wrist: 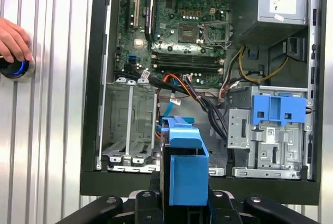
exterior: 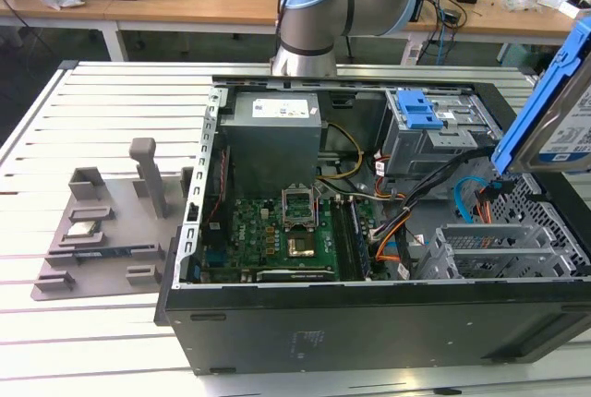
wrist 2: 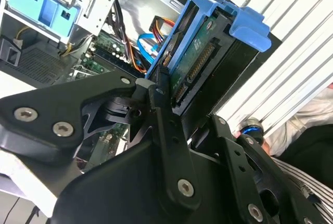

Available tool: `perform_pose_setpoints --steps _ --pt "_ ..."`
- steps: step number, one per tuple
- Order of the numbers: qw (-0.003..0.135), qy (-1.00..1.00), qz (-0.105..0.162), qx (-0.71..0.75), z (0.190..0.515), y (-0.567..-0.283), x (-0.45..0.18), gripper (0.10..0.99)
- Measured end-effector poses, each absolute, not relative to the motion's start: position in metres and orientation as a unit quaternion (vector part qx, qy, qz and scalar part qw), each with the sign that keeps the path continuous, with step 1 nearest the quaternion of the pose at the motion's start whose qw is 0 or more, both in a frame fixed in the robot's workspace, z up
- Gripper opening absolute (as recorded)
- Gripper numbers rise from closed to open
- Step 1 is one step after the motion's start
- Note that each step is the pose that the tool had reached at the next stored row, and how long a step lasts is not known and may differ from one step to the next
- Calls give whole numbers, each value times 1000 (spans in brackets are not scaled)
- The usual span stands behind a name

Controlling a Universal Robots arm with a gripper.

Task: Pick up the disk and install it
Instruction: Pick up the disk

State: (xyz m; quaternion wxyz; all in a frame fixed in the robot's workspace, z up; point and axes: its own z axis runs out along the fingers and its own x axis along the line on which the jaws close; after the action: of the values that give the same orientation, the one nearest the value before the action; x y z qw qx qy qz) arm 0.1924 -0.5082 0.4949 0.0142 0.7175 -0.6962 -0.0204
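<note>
Clamping the disk [wrist 2: 200, 52], the end effector [wrist 2: 187, 99] hangs over the case [exterior: 369, 323].

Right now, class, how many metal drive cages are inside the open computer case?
2. The empty-looking cage sits near the disk; the latched cage, carrying a blue latch, sits nearer the power supply. More may be hidden.

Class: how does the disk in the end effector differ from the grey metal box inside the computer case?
The disk hangs tilted above the case, gripped by the end effector; the grey box sits inside it. The disk is thin and smaller; the grey box is bulky. The disk has blue rails; the grey box has none. Both carry a label.
</note>
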Motion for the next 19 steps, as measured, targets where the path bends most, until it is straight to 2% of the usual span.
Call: perform_pose_setpoints --steps 7,19 --pt "14 -696 -20 717 494 -520 187 361" --pt "14 -696 -20 717 494 -522 148 361"
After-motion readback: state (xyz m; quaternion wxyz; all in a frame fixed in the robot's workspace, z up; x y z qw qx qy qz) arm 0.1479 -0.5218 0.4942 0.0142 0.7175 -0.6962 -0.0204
